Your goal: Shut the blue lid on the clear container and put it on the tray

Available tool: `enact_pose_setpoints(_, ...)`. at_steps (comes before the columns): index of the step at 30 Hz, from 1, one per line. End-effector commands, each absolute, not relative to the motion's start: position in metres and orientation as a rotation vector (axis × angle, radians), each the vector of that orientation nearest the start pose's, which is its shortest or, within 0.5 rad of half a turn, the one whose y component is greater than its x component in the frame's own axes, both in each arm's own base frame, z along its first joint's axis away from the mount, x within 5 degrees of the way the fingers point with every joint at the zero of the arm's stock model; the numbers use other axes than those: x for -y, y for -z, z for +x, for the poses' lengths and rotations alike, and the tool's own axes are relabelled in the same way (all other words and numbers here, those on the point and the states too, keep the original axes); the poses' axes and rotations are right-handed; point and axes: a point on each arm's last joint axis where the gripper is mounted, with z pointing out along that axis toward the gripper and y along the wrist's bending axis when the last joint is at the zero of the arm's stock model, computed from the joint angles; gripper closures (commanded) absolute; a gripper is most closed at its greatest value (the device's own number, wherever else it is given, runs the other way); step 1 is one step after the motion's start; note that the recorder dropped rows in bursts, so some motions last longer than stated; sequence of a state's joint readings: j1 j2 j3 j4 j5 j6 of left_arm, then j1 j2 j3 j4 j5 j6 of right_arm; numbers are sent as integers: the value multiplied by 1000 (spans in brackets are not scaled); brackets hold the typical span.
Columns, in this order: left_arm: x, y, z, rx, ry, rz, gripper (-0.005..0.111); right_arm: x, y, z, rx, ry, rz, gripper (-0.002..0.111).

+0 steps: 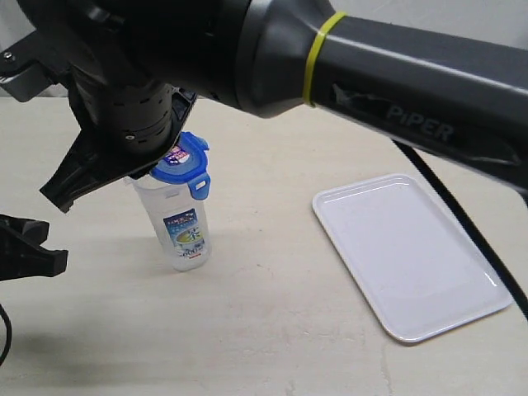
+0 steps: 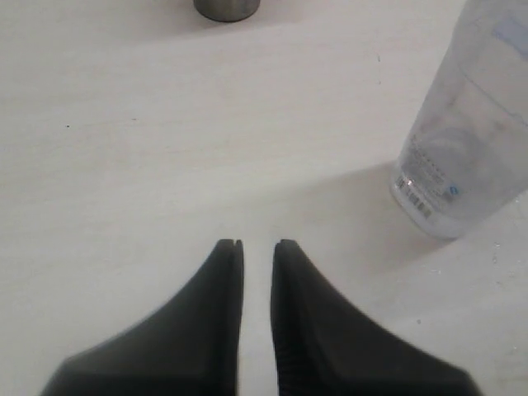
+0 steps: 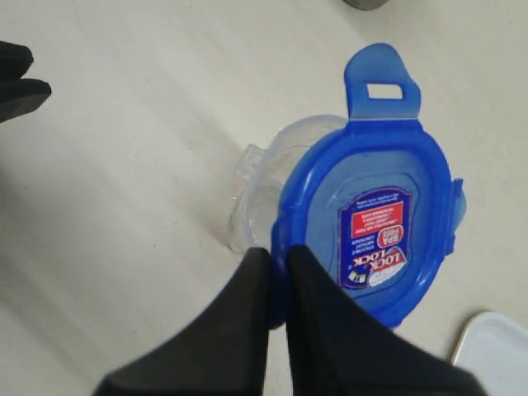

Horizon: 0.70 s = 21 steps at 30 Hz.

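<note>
The clear container stands upright on the table, its printed label facing the exterior view. The blue lid lies tilted over its mouth, sticker side up and off-centre, so part of the container rim shows beside the lid. My right gripper reaches across from the right and is shut on the lid's edge. My left gripper hovers low at the left, apart from the container. Its jaws are almost together, with only a thin slit and nothing in it. The white tray lies to the right.
A grey steel cup stands on the table beyond the left gripper. The right arm spans the top of the exterior view, and its black cable runs along the tray's right side. A tray corner shows in the right wrist view.
</note>
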<state>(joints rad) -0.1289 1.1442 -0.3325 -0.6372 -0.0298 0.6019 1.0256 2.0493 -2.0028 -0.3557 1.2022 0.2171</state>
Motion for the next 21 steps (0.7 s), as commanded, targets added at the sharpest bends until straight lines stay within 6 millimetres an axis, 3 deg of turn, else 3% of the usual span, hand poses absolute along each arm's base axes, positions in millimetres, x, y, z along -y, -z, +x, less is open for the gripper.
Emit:
enact_pose_setpoints(1,23,-187,187,-2281,81,80,94,-367,-314,259,-2371,56,-1077,104)
enact_pose_setpoints(7,23,-186,186,-2286,85,83,94,-367,-313,260,-2366,68,-1080,104)
enact_pose_setpoints(13,23,-186,186,-2289,87,87,94,-374,-292,267,-2371,141,-1116,104)
enact_pose_setpoints(21,23,-186,186,-2289,87,87,94,-378,-292,269,-2331,110,-1127,104)
